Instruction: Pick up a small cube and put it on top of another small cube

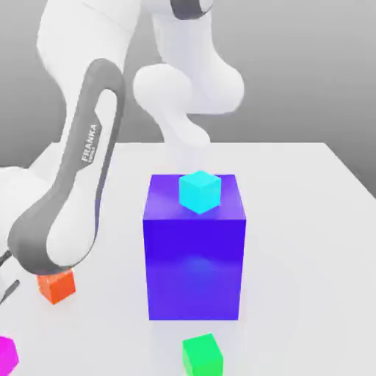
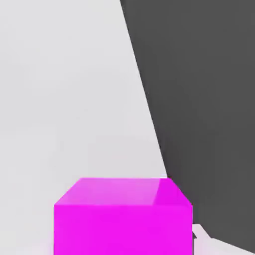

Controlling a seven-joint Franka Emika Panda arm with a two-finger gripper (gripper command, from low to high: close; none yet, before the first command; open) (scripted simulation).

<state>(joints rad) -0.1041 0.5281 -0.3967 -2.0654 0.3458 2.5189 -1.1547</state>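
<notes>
A: The small magenta-pink cube (image 1: 6,354) is cut off by the exterior view's left edge, low in the corner; only a sliver of it is seen there on the white tabletop (image 1: 308,220).

B: And the claw itself is not made out there. The arm (image 1: 70,198) is bent down toward that corner, and its lower end is lost past the frame edge. The claw is taken as closed; what, if anything, is gripped cannot be told.

A: In the hand view the magenta-pink cube (image 2: 123,216) is seen very close, its lower part cropped by the picture's edge. A plain, glossy top face and a bright front face are shown, with no marking.

B: Beside it the tabletop's edge is seen, with dark ground beyond it. A small pale shape at the corner of that view cannot be identified.

A: An orange small cube (image 1: 57,285) is partly covered by the arm's lower forearm. A cyan cube (image 1: 200,191) is set on the big blue block (image 1: 194,257), and a green small cube (image 1: 203,355) is cropped slightly at the bottom.
</notes>
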